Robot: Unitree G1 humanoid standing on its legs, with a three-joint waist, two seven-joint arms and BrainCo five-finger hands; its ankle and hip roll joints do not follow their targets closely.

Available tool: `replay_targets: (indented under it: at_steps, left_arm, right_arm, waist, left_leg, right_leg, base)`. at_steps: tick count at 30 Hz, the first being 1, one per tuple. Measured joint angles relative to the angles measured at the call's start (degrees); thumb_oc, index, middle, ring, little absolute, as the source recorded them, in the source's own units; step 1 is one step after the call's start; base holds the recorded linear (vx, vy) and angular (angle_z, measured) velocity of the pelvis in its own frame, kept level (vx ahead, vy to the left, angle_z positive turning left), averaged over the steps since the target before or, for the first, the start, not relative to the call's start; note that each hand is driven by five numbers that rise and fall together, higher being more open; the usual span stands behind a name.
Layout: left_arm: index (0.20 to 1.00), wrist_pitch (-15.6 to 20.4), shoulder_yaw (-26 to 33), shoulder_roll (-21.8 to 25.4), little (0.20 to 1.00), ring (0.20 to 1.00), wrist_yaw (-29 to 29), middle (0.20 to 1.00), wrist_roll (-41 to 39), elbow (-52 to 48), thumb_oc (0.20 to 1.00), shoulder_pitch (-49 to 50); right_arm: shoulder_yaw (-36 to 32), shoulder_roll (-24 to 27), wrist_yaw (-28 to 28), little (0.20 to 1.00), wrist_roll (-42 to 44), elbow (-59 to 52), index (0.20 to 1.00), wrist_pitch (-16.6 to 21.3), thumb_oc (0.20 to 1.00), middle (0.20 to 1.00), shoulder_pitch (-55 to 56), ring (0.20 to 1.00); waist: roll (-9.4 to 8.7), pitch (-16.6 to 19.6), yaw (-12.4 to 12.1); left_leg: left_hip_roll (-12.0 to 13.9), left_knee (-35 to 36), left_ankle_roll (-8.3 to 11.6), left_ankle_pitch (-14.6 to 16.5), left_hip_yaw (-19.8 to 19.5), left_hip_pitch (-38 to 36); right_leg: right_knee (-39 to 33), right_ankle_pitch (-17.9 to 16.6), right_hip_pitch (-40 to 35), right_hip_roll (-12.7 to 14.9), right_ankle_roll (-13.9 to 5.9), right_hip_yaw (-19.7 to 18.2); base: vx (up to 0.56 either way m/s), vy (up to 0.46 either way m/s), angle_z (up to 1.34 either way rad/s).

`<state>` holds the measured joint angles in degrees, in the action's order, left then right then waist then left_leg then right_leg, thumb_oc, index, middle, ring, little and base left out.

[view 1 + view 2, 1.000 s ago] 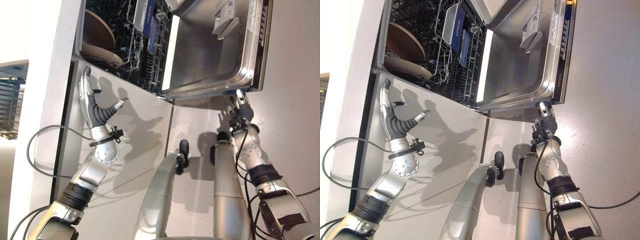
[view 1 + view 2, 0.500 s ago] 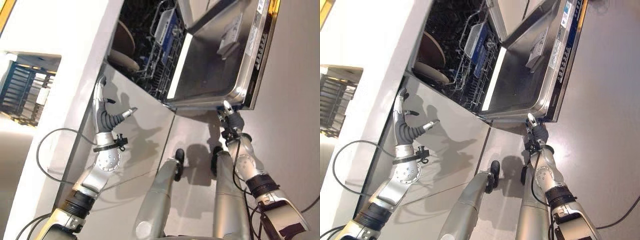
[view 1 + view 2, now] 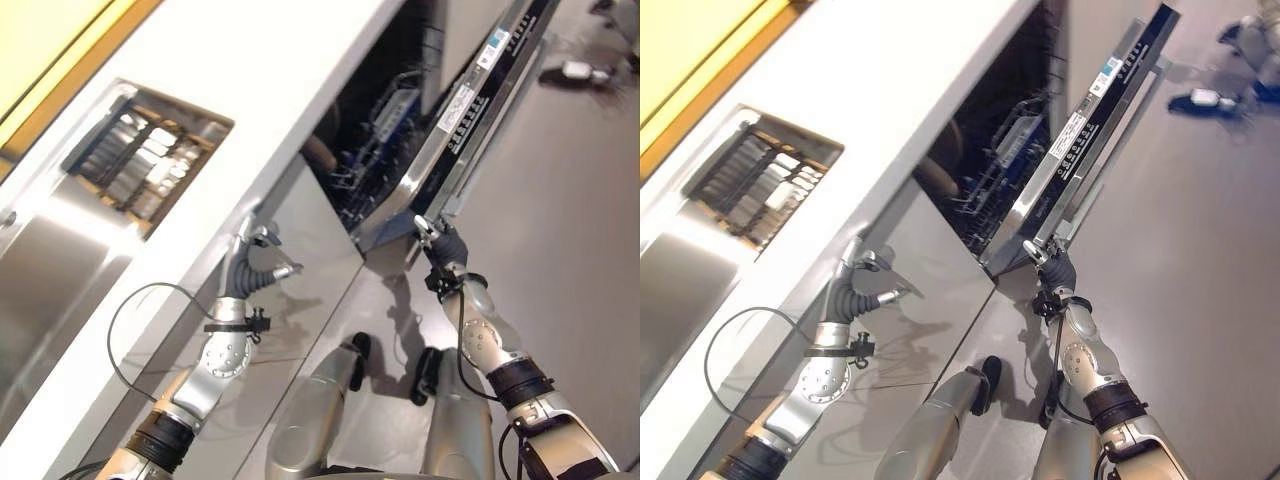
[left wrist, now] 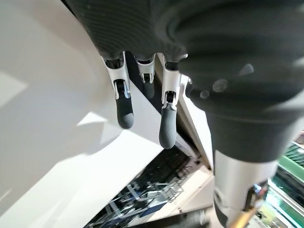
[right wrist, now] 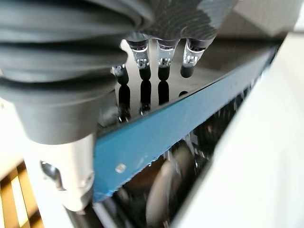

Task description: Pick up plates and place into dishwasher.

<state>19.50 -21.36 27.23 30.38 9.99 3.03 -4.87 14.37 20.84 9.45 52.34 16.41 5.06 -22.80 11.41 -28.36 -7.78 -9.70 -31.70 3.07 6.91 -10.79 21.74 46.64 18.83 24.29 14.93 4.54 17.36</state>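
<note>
Loading apparently done, or nearly so: brown plates (image 3: 940, 170) standing in the rack (image 3: 995, 165) inside the dishwasher (image 3: 390, 130), none held in either hand. Judged from this, closing the door (image 3: 1095, 150) is the step in hand; door partly raised, not yet shut. No more plates visible on the bench (image 3: 250, 90), though much of it lies outside the frame.

Right hand (image 3: 437, 240) up against the outer face of the door near its top corner, fingers (image 5: 162, 61) straight and pressing end-on against the shiny panel, mirrored in it; nothing grasped. A plate dimly visible past the door's edge in the right wrist view.

Left hand (image 3: 255, 262) raised beside the white cabinet front (image 3: 300, 240), just under the bench edge, fingers (image 4: 124, 102) relaxed and spread, thumb apart, empty, touching nothing as far as can be told.

Left to do: push the door fully closed.
</note>
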Motion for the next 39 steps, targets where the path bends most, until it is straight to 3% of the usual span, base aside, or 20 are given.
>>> replay_targets:
  at_steps: [2,4,7,10,13,16,19,22,30,34,35,37,39]
  left_arm:
    - [1.0,0.4,-1.2,-0.7,1.0,1.0,-2.7,1.0,0.1,-0.4,1.0,0.1]
    - [1.0,1.1,-1.6,-1.4,1.0,1.0,-4.8,1.0,0.5,-1.0,1.0,1.2]
    - [1.0,1.0,-1.6,-1.5,1.0,1.0,-7.7,1.0,0.5,-1.4,1.0,4.6]
    - [1.0,-0.7,-1.5,-1.5,1.0,1.0,-10.6,1.0,-0.8,-1.3,1.0,8.9]
    - [1.0,-2.4,-1.2,-1.5,1.0,1.0,-12.6,1.0,-3.1,-1.3,1.0,12.9]
    - [1.0,-2.7,-0.9,-1.5,1.0,1.0,-12.7,1.0,-4.1,-1.5,1.0,16.2]
    - [1.0,-3.5,-0.9,-1.5,1.0,1.0,-12.7,1.0,-4.1,-2.3,1.0,18.3]
    - [1.0,-5.1,-0.9,-1.6,1.0,1.0,-12.7,1.0,-4.3,-3.1,1.0,19.3]
    - [1.0,-9.1,-0.9,-3.4,1.0,1.0,-12.8,1.0,-14.2,-4.0,1.0,19.7]
    - [1.0,-9.5,-0.9,-6.1,1.0,1.0,-14.0,1.0,-20.6,-4.2,1.0,18.9]
    - [1.0,-9.5,-0.9,-6.4,1.0,1.0,-14.6,1.0,-21.0,-4.2,1.0,18.6]
    - [1.0,-9.5,-1.0,-6.5,1.0,1.0,-15.9,1.0,-21.0,-5.1,1.0,17.8]
    - [1.0,-9.2,-1.1,-6.5,1.0,1.0,-16.2,1.0,-22.2,-7.2,1.0,16.7]
  right_arm:
    - [0.2,-0.7,-1.4,1.0,0.0,-0.7,1.0,-1.1,1.0,1.0,0.0,1.0]
    - [-0.3,-1.4,-2.2,1.0,-1.9,-5.1,1.0,0.0,1.0,1.0,0.0,1.0]
    - [-2.9,-1.9,-4.1,1.0,-4.8,-12.3,1.0,3.8,1.0,1.0,-1.4,1.0]
    - [-5.9,-2.1,-3.7,1.0,-6.9,-15.3,1.0,6.4,1.0,1.0,-1.9,1.0]
    - [-6.9,-2.9,0.4,1.0,-10.3,-15.4,1.0,5.9,1.0,1.0,0.9,1.0]
    - [-7.3,-3.8,4.4,1.0,-12.7,-16.8,1.0,5.4,1.0,1.0,6.3,1.0]
    - [-7.5,-4.0,8.8,1.0,-15.3,-20.1,1.0,2.6,1.0,1.0,11.7,1.0]
    - [-7.5,-4.0,9.6,1.0,-16.9,-22.4,1.0,0.1,1.0,1.0,13.7,1.0]
    - [-4.6,-1.3,-2.4,1.0,-19.1,-30.2,1.0,-1.7,1.0,1.0,14.7,1.0]
    - [-1.7,-0.3,-5.0,1.0,-19.1,-30.8,1.0,-1.8,1.0,1.0,14.7,1.0]
    - [-1.3,0.2,-5.2,1.0,-19.1,-31.0,1.0,-1.8,1.0,1.0,14.8,1.0]
    - [-1.3,1.7,-5.3,1.0,-19.0,-31.4,1.0,-1.8,1.0,1.0,15.8,1.0]
    - [-1.3,3.8,-5.2,1.0,-19.0,-32.1,1.0,-1.7,1.0,1.0,16.6,1.0]
  waist:
    - [-0.53,0.2,-1.0]
    - [-2.12,0.5,-2.5]
    - [-4.67,2.0,-2.8]
    - [-8.1,8.2,-2.8]
    - [-9.63,12.8,-3.2]
    - [-9.98,15.6,-2.8]
    - [-9.98,17.5,-2.5]
    - [-10.15,18.6,-2.4]
    - [-11.24,22.7,-1.3]
    - [-11.93,23.4,-1.4]
    - [-12.17,23.5,-1.2]
    - [-12.83,23.9,-0.5]
    - [-12.75,23.9,0.3]
  left_leg:
    - [0.0,1.0,-0.06,-0.1,-0.2,-2.2]
    - [0.2,4.1,0.06,-1.0,-0.6,-5.0]
    - [0.8,8.3,-0.2,-1.5,-2.2,-9.9]
    - [2.4,13.9,-0.28,-2.7,-4.0,-12.8]
    - [4.8,18.0,-0.66,-3.2,-3.8,-16.3]
    - [6.4,19.7,-0.54,-3.4,-3.0,-18.0]
    - [7.4,21.5,-0.24,-4.1,-1.2,-18.8]
    - [8.0,23.7,-0.4,-5.1,0.1,-20.0]
    - [9.4,27.6,-1.36,-6.9,2.6,-21.0]
    - [8.7,27.3,-1.66,-7.1,2.1,-20.8]
    - [8.3,27.2,-1.72,-7.1,0.6,-20.5]
    - [7.6,27.7,-2.46,-7.7,-2.2,-19.5]
    - [7.2,29.6,-3.91,-8.7,-6.4,-18.4]
  right_leg:
    - [-1.3,1.0,-3.9,0.6,-0.36,2.9]
    - [-3.1,1.0,-6.7,0.5,-0.42,3.9]
    - [-6.0,1.1,-11.9,-0.5,-1.01,3.7]
    - [-11.2,0.5,-15.6,-3.1,-1.51,3.3]
    - [-17.8,-0.9,-20.1,-6.0,-1.41,3.8]
    - [-22.7,-2.4,-22.9,-8.0,-1.39,4.4]
    - [-25.4,-3.5,-23.9,-8.9,-1.62,4.3]
    - [-26.7,-4.5,-24.3,-9.3,-1.79,3.3]
    - [-30.8,-7.0,-24.5,-10.9,-2.01,2.3]
    - [-30.3,-6.9,-25.1,-10.9,-2.48,2.8]
    - [-29.3,-6.7,-25.0,-11.0,-2.82,2.3]
    - [-28.5,-6.1,-24.8,-12.2,-2.39,-2.8]
    - [-28.5,-6.3,-24.6,-14.0,-2.35,-10.1]
  base:
    - [0.2,-0.052,0.68]
    - [0.18,-0.024,0.36]
    - [0.18,-0.028,0.29]
    - [0.06,-0.031,0.35]
    - [-0.02,-0.04,0.14]
    - [-0.05,-0.04,-0.03]
    - [-0.05,-0.024,-0.05]
    - [-0.09,-0.006,-0.15]
    - [-0.11,0.03,-0.09]
    - [-0.08,0.017,0.15]
    - [-0.03,-0.092,0.5]
    - [-0.04,-0.157,0.8]
    - [-0.06,-0.166,1.14]
